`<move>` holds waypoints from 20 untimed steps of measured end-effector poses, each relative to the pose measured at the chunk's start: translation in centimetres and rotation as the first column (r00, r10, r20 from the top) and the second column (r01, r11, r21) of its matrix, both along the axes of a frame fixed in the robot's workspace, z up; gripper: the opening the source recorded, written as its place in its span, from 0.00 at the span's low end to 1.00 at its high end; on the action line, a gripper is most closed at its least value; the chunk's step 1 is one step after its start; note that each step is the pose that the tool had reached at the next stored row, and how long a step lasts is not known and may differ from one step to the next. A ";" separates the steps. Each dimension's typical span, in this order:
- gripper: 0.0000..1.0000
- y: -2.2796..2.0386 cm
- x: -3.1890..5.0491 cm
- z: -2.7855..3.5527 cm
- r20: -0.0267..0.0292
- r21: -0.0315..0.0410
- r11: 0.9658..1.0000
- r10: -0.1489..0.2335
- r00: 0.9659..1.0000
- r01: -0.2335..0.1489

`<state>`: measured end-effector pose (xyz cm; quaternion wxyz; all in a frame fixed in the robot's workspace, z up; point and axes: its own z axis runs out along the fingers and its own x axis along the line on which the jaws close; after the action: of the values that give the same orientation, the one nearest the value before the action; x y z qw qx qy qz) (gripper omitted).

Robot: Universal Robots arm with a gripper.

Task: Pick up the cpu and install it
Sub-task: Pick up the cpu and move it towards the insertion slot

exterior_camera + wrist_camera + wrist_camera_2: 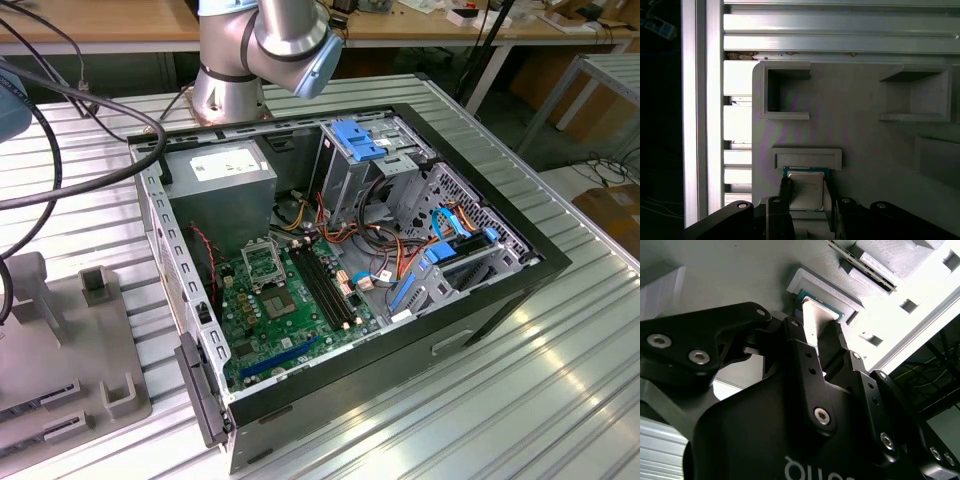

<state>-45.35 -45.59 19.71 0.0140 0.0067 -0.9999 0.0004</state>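
The cpu [805,189], a small square chip with a silvery metal top and a green rim, lies on a grey printed fixture [865,130] against a raised ledge [807,156]. My gripper [808,196] straddles it, and its black fingers [785,191] press against two opposite edges. In the second wrist view the cpu [816,320] shows between the same fingers [796,332] of the gripper [814,334]. In the exterior view the open computer case [480,300] holds the green motherboard [290,320] with its metal-framed socket [262,262].
The grey fixture [60,340] sits at the exterior view's left, beside the case on a ribbed aluminium table [520,400]. The arm's base [230,80] stands behind the case. Black cables [80,120] loop over the table at the left. Square pockets [785,92] rise from the fixture near the cpu.
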 end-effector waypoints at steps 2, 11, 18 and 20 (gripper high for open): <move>0.37 0.00 0.00 0.00 0.000 0.000 1.000 0.000 1.000 0.000; 0.45 0.02 0.15 0.01 0.000 0.000 1.000 0.000 1.000 0.000; 0.45 0.01 0.34 0.30 -0.001 0.000 1.000 0.000 1.000 0.000; 0.45 0.01 0.34 0.37 -0.001 0.000 1.000 0.000 1.000 0.000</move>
<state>-45.01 -45.57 20.08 0.0146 0.0067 -0.9999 0.0003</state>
